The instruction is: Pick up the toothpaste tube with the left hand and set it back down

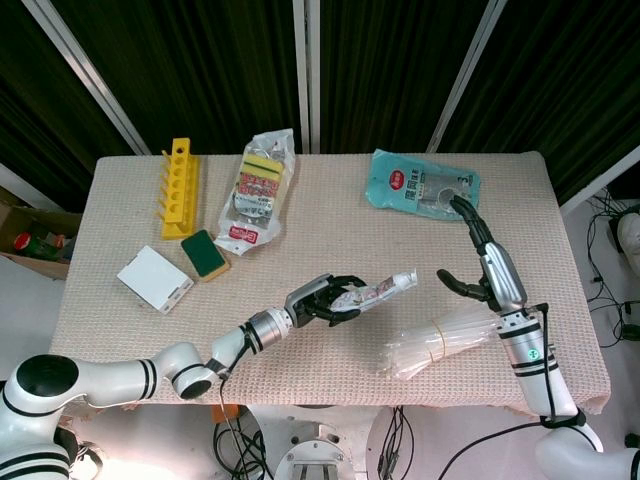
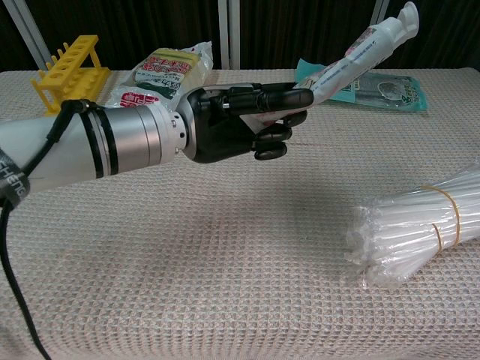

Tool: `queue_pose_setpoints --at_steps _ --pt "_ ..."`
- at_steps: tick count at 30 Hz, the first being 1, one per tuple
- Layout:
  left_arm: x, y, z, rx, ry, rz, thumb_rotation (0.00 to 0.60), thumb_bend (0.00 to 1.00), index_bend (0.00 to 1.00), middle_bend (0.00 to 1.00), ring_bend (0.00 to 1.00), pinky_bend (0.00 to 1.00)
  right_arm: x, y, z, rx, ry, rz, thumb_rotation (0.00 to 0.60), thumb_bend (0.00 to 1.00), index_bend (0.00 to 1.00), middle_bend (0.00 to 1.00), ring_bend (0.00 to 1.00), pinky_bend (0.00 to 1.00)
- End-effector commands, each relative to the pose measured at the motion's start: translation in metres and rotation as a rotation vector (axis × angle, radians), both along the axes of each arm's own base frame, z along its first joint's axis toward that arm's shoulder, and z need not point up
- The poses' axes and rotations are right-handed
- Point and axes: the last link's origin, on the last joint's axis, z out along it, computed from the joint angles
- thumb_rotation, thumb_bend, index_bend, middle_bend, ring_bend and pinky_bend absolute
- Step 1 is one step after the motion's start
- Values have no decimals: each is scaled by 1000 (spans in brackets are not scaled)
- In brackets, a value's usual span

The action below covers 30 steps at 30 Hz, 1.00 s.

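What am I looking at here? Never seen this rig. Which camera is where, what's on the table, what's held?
It is a two-armed robot with humanlike hands at a table. The head view looks down from above; the chest view looks forward from low down.

The left hand holds the toothpaste tube above the cloth, cap end tilted up. The right hand holds nothing, fingers apart, over the table's right side.

On the table: a yellow rack, a green sponge, a white box, a sponge pack, a teal packet and a bundle of clear straws.
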Motion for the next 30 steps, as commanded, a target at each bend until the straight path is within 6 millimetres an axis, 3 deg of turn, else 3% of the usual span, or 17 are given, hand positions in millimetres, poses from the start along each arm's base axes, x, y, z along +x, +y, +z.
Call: queue_pose_setpoints --at_steps 1,14,30 --pt "2 -1 2 -7 -9 -17 600 479 858 1000 843 819 7 -7 -10 24 -13 4 142 0 0 0 0 0" --pt "3 1 3 -7 13 -62 600 494 862 1000 847 820 49 -24 -38 144 -29 81 142 0 0 0 0 0" --pt "-2 4 7 10 46 -76 600 499 868 1000 853 822 72 -29 -64 252 -6 116 141 0 0 0 0 0"
